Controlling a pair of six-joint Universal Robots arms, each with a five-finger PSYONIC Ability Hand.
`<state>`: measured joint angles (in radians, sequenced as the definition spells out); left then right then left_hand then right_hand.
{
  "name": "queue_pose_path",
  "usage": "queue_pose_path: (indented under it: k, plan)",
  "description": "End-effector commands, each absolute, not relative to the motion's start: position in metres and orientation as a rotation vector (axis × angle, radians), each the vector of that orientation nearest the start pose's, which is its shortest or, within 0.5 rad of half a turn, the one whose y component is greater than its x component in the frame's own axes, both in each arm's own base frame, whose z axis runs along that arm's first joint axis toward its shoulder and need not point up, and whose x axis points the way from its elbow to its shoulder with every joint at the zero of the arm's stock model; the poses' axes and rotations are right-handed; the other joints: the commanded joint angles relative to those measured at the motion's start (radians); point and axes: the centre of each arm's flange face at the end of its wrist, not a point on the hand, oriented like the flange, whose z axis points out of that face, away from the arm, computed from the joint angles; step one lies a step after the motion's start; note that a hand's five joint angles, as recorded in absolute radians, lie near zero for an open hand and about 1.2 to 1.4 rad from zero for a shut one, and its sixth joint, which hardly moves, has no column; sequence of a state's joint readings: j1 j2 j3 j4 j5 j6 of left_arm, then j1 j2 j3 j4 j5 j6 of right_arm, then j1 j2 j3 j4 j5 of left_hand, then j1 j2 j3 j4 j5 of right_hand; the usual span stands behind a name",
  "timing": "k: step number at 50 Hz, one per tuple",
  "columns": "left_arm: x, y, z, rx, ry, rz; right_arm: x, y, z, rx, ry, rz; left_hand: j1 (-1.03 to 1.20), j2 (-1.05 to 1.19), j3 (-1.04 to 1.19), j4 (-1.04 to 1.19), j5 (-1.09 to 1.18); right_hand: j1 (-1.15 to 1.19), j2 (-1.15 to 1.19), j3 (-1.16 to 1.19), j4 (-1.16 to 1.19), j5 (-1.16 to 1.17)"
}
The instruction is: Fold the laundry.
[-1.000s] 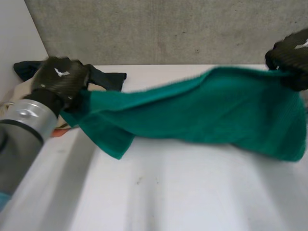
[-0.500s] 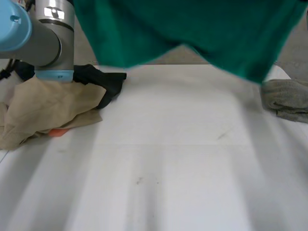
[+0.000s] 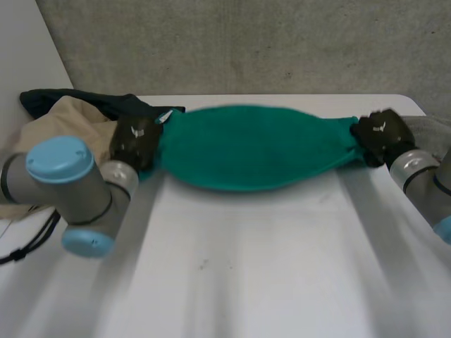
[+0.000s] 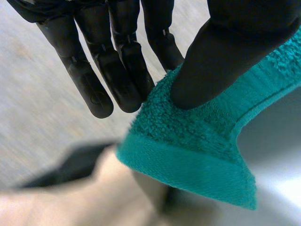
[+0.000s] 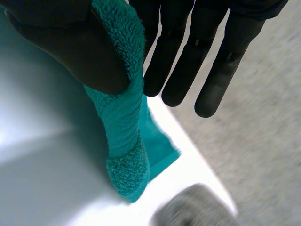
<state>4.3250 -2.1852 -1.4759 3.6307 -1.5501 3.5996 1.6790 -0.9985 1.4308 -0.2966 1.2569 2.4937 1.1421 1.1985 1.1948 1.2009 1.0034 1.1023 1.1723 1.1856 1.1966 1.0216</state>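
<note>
Laundry pile at far left: beige cloth (image 3: pixel 60 123) with a dark garment (image 3: pixel 84 100) on its far side, both unfolded. Left hand (image 3: pixel 135 141) comes next, just beside the pile, pinching the left end of the green towel (image 3: pixel 254 148). The left wrist view shows its thumb pressed onto the terry with straight fingers behind. Towel is stretched between both hands across the far part of the white table (image 3: pixel 232 274). Cannot tell if its middle rests on the table or hangs just over it. Right hand (image 3: pixel 379 134) pinches the right end the same way, thumb against straight fingers, with that end bunched into a narrow roll. Grey cloth (image 3: pixel 431 130) lies just behind the right hand at the table's far right corner.

Progress, as a judgement: early. Towel is held and pulled out, with no fold visible in it. It probably needs laying flat, then folding. Beige and dark pieces are left to do; the grey one looks already folded.

Orientation: the towel's long axis runs left-right, roughly parallel to the far table edge, one end at each hand. Both ends are gathered narrow, and the middle is widest, bulging toward the robot.
</note>
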Motion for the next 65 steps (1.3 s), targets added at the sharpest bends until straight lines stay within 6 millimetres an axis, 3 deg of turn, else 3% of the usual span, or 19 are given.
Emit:
queue_pose_path:
  k: [1, 4, 6, 12, 23, 31, 35, 40, 43, 53, 65]
  plan:
    - [-0.266, -0.295, 0.13, 1.108, 2.198, -1.844, 0.194, -0.37, 0.154, -1.214, 2.259, -1.958, 0.254, 0.198, 0.201, 0.195, 0.218, 0.294, 0.224, 0.211, 0.2, 0.2]
    - [-0.26, -0.284, 0.144, 1.125, 2.202, -1.813, 0.19, -0.364, 0.151, -1.212, 2.303, -1.867, 0.254, 0.198, 0.201, 0.195, 0.218, 0.294, 0.224, 0.211, 0.2, 0.2]
    - [-0.257, -0.281, 0.149, 1.122, 2.208, -1.81, 0.182, -0.364, 0.153, -1.196, 2.338, -1.834, 0.254, 0.198, 0.201, 0.195, 0.218, 0.09, 0.02, 0.007, -0.004, -0.003]
    - [-0.257, -0.275, 0.151, 1.127, 2.212, -1.812, 0.171, -0.369, 0.152, -1.221, 2.348, -1.815, 0.254, 0.198, 0.201, 0.195, 0.218, -0.069, -0.139, -0.152, -0.163, -0.163]
    - [-0.262, -0.275, 0.157, 1.133, 2.195, -1.841, 0.151, -0.384, 0.146, -1.435, 2.38, -1.812, 0.254, 0.198, 0.201, 0.195, 0.218, -0.404, -0.474, -0.487, -0.498, -0.498]
    - [-0.261, -0.276, 0.158, 1.123, 2.194, -1.846, 0.154, -0.384, 0.141, -1.469, 2.339, -1.797, 0.254, 0.198, 0.201, 0.195, 0.218, -0.521, -0.591, -0.604, -0.615, -0.615]
    - [-0.262, -0.275, 0.158, 1.125, 2.195, -1.848, 0.161, -0.378, 0.141, -1.496, 2.242, -1.784, 0.254, 0.198, 0.201, 0.195, 0.218, -0.756, -0.826, -0.839, -0.85, -0.85]
    - [-0.263, -0.274, 0.159, 1.132, 2.192, -1.854, 0.168, -0.378, 0.166, -1.547, 2.124, -1.855, 0.254, 0.198, 0.201, 0.195, 0.218, -0.762, -0.832, -0.845, -0.856, -0.856]
    - [-0.264, -0.273, 0.16, 1.134, 2.191, -1.858, 0.169, -0.379, 0.171, -1.554, 2.107, -1.841, 0.254, 0.198, 0.201, 0.195, 0.218, -0.762, -0.832, -0.845, -0.856, -0.856]
    - [-0.265, -0.273, 0.163, 1.123, 2.194, -1.877, 0.192, -0.396, 0.153, -1.61, 2.082, -1.655, 0.254, 0.198, 0.201, 0.195, 0.218, -0.648, -0.717, -0.731, -0.742, -0.741]
    - [-0.265, -0.274, 0.164, 1.113, 2.196, -1.884, 0.2, -0.411, 0.131, -1.635, 2.136, -1.623, 0.254, 0.198, 0.201, 0.195, 0.218, -0.524, -0.594, -0.608, -0.619, -0.618]
